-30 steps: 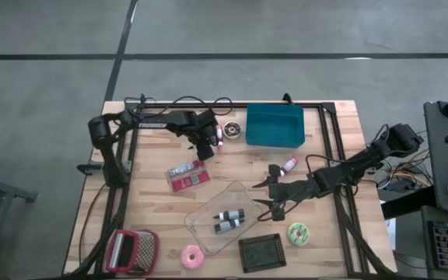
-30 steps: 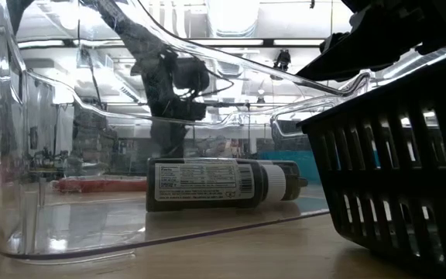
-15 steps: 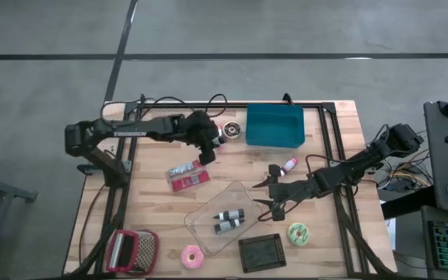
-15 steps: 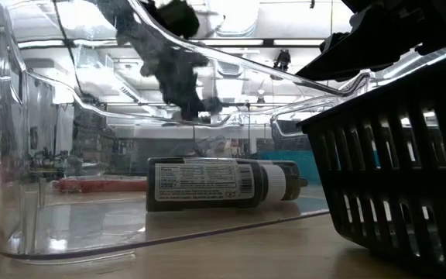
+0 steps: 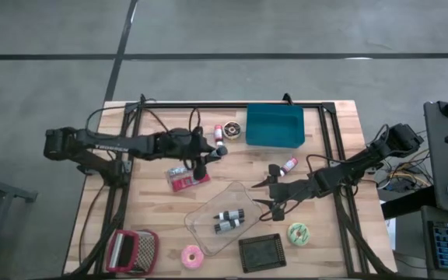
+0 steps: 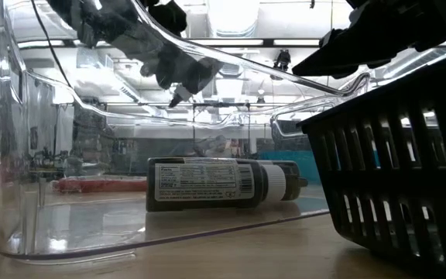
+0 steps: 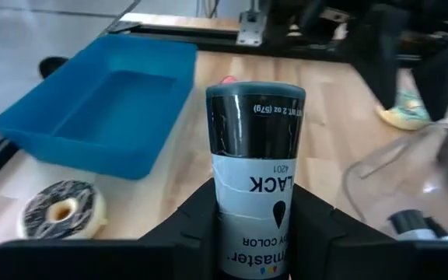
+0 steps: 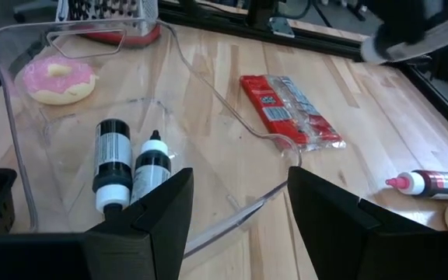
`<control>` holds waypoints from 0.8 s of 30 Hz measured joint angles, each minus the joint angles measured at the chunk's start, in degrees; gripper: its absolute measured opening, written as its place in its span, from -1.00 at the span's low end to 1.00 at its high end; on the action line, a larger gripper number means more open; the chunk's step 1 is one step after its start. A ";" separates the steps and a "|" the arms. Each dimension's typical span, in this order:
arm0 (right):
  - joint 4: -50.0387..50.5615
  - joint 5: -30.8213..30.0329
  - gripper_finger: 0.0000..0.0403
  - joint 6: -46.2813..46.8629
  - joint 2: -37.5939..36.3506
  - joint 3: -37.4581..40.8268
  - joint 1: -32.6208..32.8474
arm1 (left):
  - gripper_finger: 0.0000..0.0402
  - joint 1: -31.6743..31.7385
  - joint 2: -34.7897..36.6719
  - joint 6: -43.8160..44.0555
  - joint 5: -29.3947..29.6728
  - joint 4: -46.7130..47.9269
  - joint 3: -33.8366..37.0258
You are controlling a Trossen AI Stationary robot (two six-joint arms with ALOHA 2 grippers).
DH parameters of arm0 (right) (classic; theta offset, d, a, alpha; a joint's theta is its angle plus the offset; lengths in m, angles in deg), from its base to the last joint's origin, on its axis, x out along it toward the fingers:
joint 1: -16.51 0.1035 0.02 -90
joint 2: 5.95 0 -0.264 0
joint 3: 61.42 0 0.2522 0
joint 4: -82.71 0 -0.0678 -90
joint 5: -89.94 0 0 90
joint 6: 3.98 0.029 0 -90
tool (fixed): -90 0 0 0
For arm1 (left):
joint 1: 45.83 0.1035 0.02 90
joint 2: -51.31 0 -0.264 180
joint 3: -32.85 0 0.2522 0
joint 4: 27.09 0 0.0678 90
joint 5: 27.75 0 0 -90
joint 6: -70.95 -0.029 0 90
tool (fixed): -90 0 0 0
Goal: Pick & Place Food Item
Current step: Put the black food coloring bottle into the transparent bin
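The left pincer (image 5: 211,155) is closed on a black food-colouring bottle (image 7: 256,167), its two dark fingers (image 7: 197,218) pressed against the bottle's sides and the flat base pointing forward, past the tips. In the high view the pincer and its bottle hang above the bare worktop (image 5: 154,210). Just beside it, towards the left arm's side, lies a red snack packet (image 5: 187,176). Ahead of the pincer sits the clear plastic tray (image 5: 201,225), which already has two dark bottles (image 5: 229,220) lying side by side in it. Off to the pincer's other side stand a small red-capped bottle (image 5: 218,134) and a chocolate doughnut (image 5: 232,130), and next to those the blue bin (image 5: 274,124); the wrist view shows the bin and doughnut close by.

The right pincer (image 5: 265,194) waits with its fingers (image 8: 160,214) spread and nothing between them, hovering just beside the clear tray's far edge. Behind it on the worktop lies a red-and-white tube (image 5: 288,165). Nearer the front edge are a black mesh basket (image 5: 261,252) and a green doughnut (image 5: 298,232) beside it. Farther along that edge lie a pink doughnut (image 5: 190,256) and a red grater (image 5: 131,250).
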 joint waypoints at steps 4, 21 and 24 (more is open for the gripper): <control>-0.04 -0.09 0.03 0.00 0.00 0.00 0.00 | -0.47 -3.67 0.18 0.79 0.02 -3.56 2.13; -0.02 -0.76 0.03 0.17 0.00 0.00 -0.14 | -0.47 -18.67 -0.87 6.12 4.39 -4.06 -0.70; 0.02 -0.75 0.03 0.18 0.00 0.00 -0.20 | -0.47 -19.11 -2.96 6.90 4.98 -3.58 -0.99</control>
